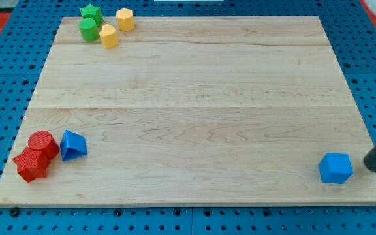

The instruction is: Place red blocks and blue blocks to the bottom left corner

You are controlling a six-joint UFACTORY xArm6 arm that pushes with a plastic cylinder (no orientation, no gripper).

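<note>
My tip (375,168) sits at the view's bottom right, at the right edge of the wooden board (194,98). It is a bare dark rod end: it has nothing to open or close and it holds nothing. The rod slants up and off the view's right side.

Just to the view's left of my tip lies a blue block (335,168), a chunky faceted piece whose exact shape I cannot make out. A narrow strip of board shows between it and my tip, so they look close but apart, though I cannot be sure of that gap.

Far across the board to the view's left of my tip, near the bottom left corner, three blocks are grouped. A blue block shaped like a wedge or pyramid (73,145) is the nearest of them to my tip. Beside it, farther left, is a red cylinder (42,144), and touching that, lower and farther left still, a red star-like block (31,164).

Far up and to the left of my tip, at the board's top left, are four more blocks close together: a green star (91,12), a green cylinder (88,29), and a yellow hexagonal block and a yellow heart.

There are no containers on the board; every block lies directly on the wood.
</note>
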